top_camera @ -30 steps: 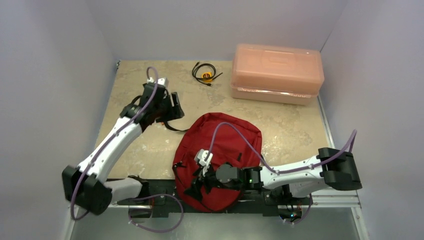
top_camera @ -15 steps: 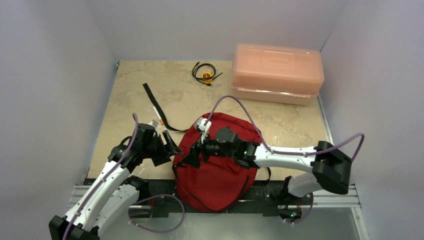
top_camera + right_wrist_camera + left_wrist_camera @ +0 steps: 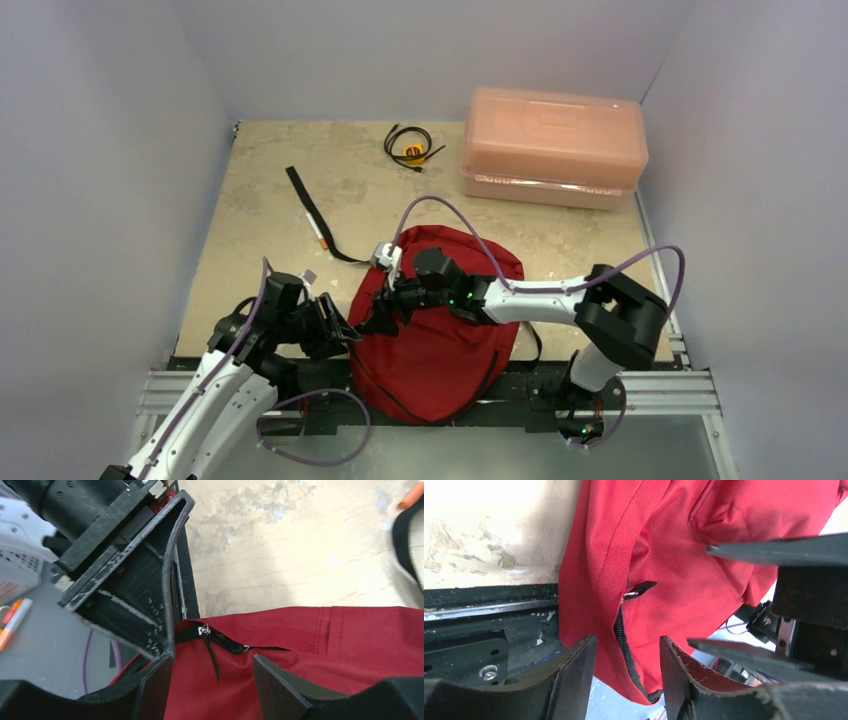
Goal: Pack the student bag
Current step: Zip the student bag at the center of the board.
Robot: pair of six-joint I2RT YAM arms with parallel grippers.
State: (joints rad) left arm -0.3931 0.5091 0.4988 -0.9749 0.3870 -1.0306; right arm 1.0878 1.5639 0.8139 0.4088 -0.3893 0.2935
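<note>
The dark red student bag (image 3: 440,345) lies flat at the near edge of the table, partly over the rail. My left gripper (image 3: 338,328) is open at the bag's left edge. In the left wrist view its jaws (image 3: 626,680) straddle the bag's (image 3: 684,555) black zipper, with a zipper pull (image 3: 637,590) just ahead. My right gripper (image 3: 378,312) is open over the bag's left side, close to the left gripper. In the right wrist view its jaws (image 3: 212,680) straddle red fabric (image 3: 310,640) below a zipper pull (image 3: 204,629). The bag's inside is hidden.
A pink translucent plastic box (image 3: 555,145) stands at the back right. A coiled black cable (image 3: 410,147) lies at the back middle. A black strap (image 3: 303,200) with an orange pen (image 3: 318,238) lies left of the bag. Black rails (image 3: 469,630) run along the near edge.
My left gripper left the black strap on the table and swung back to the bag's left edge. My right gripper moved from the bag's near part to its left side.
</note>
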